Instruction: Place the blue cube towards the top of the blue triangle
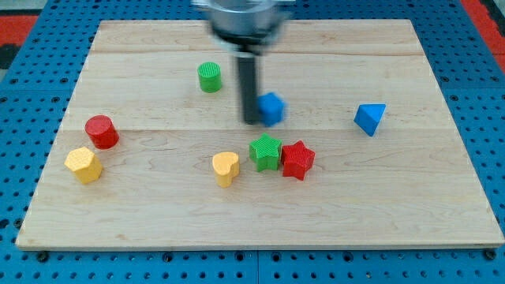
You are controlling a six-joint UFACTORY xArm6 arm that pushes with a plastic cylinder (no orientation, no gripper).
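Note:
The blue cube [272, 108] sits near the board's middle, slightly toward the view's top. The blue triangle [370, 118] lies well to its right, at about the same height. My tip [250, 121] is at the cube's left side, right against it or very close; the rod is blurred, so contact cannot be told. The rod rises from there to the view's top.
A green cylinder [210, 76] stands up-left of my tip. A green star [266, 151] and a red star [297, 160] touch each other below the cube. A yellow heart [226, 168], a red cylinder [102, 131] and a yellow hexagon [83, 165] lie further left.

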